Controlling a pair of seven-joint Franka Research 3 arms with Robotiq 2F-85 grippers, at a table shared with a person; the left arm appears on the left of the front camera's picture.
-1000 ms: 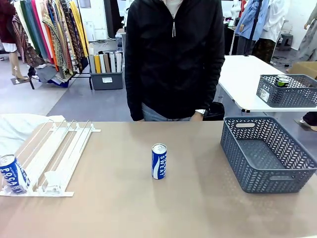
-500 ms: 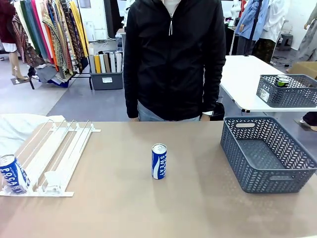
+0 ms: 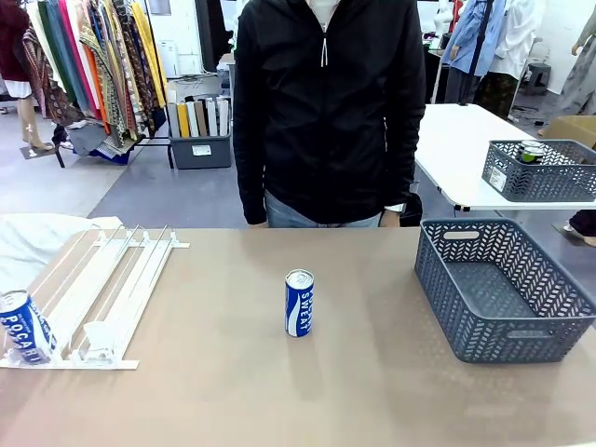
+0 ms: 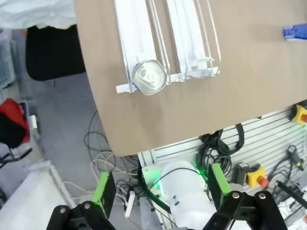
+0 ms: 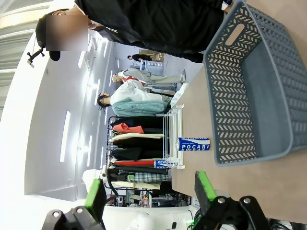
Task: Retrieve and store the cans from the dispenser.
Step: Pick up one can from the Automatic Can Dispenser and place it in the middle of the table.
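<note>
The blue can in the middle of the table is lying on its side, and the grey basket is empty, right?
Not quite. The blue can in the middle of the table is standing upright with its silver top up, not lying on its side. The front view shows it. The grey basket is empty, as you said.

Desk [image 3: 214, 391]: plain tan.
Dispenser [image 3: 116, 289]: white throughout.
Centre can [image 3: 299, 304]: blue, white lettering, silver top.
Left can [image 3: 25, 328]: blue, white lettering, silver top.
Basket [image 3: 447, 279]: dark grey, herringbone cut-out pattern on the walls.
Jacket [image 3: 326, 102] on the person: plain black.
Left claw [image 4: 160, 186]: black, with bright green pads [image 4: 104, 189].
Right claw [image 5: 149, 191]: black, with the same green pads [image 5: 203, 188].
</note>
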